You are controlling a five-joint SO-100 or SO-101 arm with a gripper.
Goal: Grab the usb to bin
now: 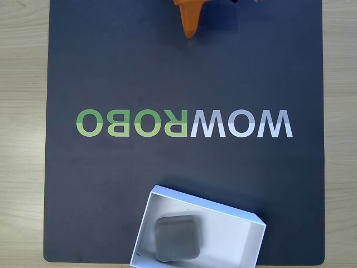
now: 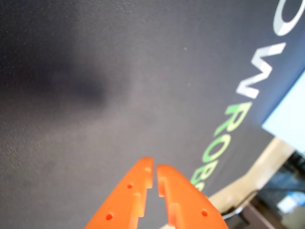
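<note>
Nothing is gripped: the gripper [image 2: 155,172], clenched empty, is seen well apart from the usb [image 1: 177,238], already inside the bin [image 1: 245,245].

The gripper [image 2: 155,172] is bright orange plastic, looks 3D-printed, with two flat jaws that taper toward the tips. Each jaw has a couple of small round holes and a stepped, notched inner edge in the wrist view. From the fixed view it's an orange wedge narrowing to a blunt point [image 1: 190,34].
</note>
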